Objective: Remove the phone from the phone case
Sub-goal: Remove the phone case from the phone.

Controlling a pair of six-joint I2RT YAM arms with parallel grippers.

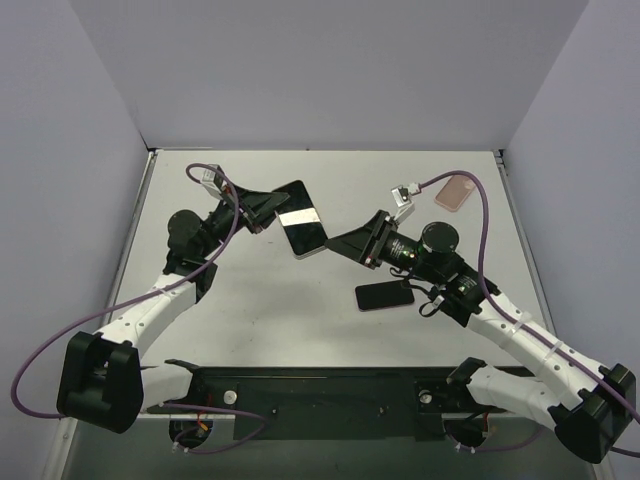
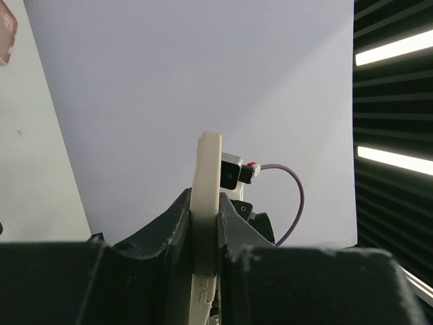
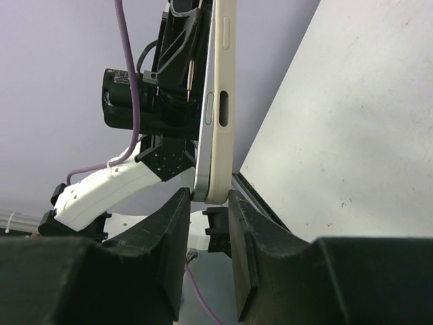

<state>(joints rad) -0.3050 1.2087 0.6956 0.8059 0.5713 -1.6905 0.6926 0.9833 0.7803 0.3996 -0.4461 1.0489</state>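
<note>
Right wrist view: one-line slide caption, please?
Right hand brackets the edge-on cream-cased phone, left hand gripping its far end.

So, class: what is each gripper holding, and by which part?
Only the left gripper holds the cased phone: it pinches its far-left end, the right gripper is still open at its opposite, near-right end.

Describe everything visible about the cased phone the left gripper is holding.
The cased phone is a dark-screened slab with a pale band across it, in a smooth cream case with button cutouts along one side. It seems lifted off the table, edge-on to both wrist cameras, clamped at one end by the left gripper, with the right gripper open at the opposite end.
</note>
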